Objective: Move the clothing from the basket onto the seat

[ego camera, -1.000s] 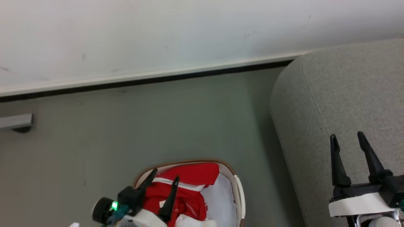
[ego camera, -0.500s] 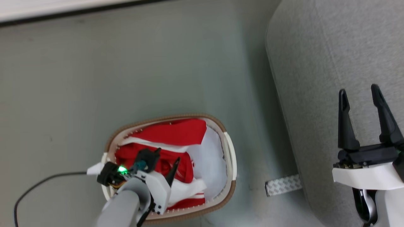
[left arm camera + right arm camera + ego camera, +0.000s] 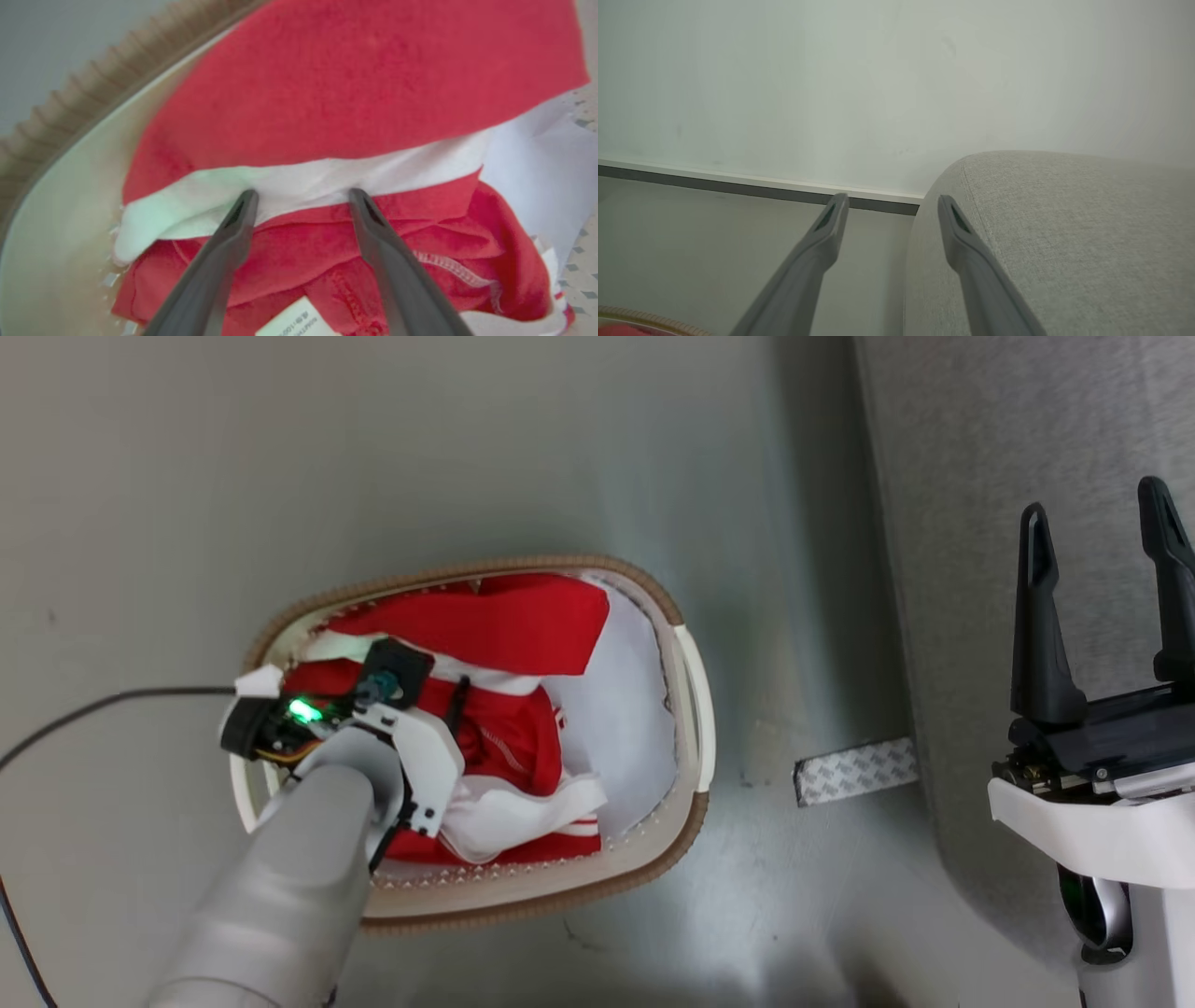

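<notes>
One basket [image 3: 560,565], one red-and-white garment [image 3: 523,625] lying in it. My left gripper [image 3: 302,193] sits inside, jaws apart, tips at the garment's white band, nothing pinched. Left wrist camera brings out one sewn tag [image 3: 294,322], print unreadable. Head camera gives the wider layout: right gripper [image 3: 1092,499] spread and empty, over one grey seat [image 3: 980,429] at the basket's 3 o'clock.

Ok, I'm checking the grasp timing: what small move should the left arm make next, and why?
Probably dip slightly and close. The left end effector is open inside the basket, its fingertips at the white band of the clothing with red fabric between them, and nothing is gripped yet.
</notes>
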Robot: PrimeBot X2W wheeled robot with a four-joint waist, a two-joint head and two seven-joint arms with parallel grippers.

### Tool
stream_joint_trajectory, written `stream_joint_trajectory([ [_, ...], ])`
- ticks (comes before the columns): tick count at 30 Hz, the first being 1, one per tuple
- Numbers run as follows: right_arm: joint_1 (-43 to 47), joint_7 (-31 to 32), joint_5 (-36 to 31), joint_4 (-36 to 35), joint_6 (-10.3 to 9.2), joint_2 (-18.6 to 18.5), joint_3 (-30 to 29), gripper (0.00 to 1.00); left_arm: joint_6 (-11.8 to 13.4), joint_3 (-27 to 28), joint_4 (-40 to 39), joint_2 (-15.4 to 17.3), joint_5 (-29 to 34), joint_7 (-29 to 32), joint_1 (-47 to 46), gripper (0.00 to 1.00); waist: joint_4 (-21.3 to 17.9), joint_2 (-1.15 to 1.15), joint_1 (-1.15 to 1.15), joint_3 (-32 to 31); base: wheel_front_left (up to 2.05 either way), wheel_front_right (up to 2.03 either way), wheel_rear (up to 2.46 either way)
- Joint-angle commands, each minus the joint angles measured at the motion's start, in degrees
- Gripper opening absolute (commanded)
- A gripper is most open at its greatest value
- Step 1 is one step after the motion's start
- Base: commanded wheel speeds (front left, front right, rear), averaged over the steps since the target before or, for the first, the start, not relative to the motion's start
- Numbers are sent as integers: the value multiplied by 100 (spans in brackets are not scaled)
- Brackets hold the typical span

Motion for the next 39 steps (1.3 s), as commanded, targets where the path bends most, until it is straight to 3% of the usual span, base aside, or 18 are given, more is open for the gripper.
stream_joint_trajectory([
  [1, -103, 2, -17, -58, -12, -6, 14, 100, -11, -19, 85, 57, 77, 14, -91, 100, 29, 0, -2, 299, 0, 0, 0],
  [10, 131, 2, -55, -214, -12, -6, 18, 100, -94, -302, 429, -119, 172, -50, -356, 100, -17, 0, -2, 602, 0, 0, 0],
  [11, 143, 2, -60, -226, -12, -7, 12, 100, -122, -345, 451, -141, 183, -57, -372, 69, -17, 0, -2, 618, 0, 0, 0],
  [12, 150, 2, -70, -236, -12, -6, 5, 100, -177, -386, 468, -163, 177, -78, -375, 12, -14, 0, -2, 624, 0, 0, 0],
  [13, 159, 2, -87, -243, -12, -6, -5, 100, -214, -429, 474, -185, 173, -113, -385, 0, -8, 0, -2, 626, 0, 0, 0],
  [21, 162, 1, -25, -27, -12, -7, -19, 100, -401, -476, 407, -319, -158, -412, -173, 0, 202, 0, -2, 202, 0, 0, 0],
  [27, 191, 2, 115, 315, -12, -8, -12, 100, -443, -405, 19, -351, -639, -495, 357, 0, 381, 0, -2, -598, 0, 0, 0],
  [39, 895, 2, 306, 957, -12, -8, 0, 100, -450, -686, -1660, -363, -1909, -496, 1963, 0, 709, 0, -2, -2555, 0, 0, 0],
])
